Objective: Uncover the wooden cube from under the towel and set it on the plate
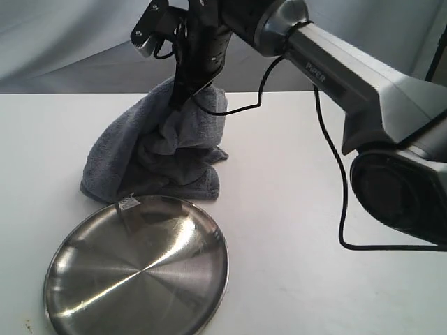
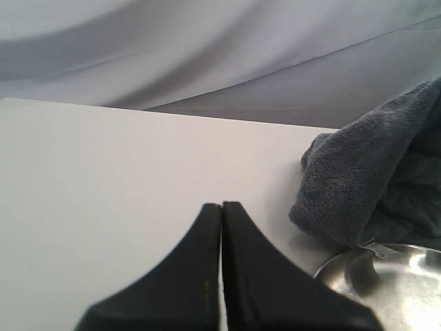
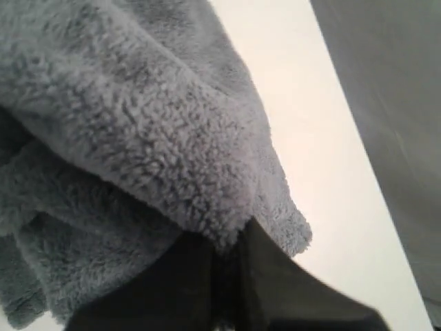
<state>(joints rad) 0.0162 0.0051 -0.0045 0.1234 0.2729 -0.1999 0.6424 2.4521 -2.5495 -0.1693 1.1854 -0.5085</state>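
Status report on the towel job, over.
Right gripper shut on towel, one fold raised. Left gripper shut, empty. Wooden cube not in sight. Plate empty, towel edge at its rim.

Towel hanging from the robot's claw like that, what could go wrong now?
The right gripper pinches only a small fold of the towel, so it might slip free and fall. The towel's low edge lies against the rim of the plate, so pulling could nudge the plate. The wooden cube is not visible; if caught in the folds, it could tumble out.
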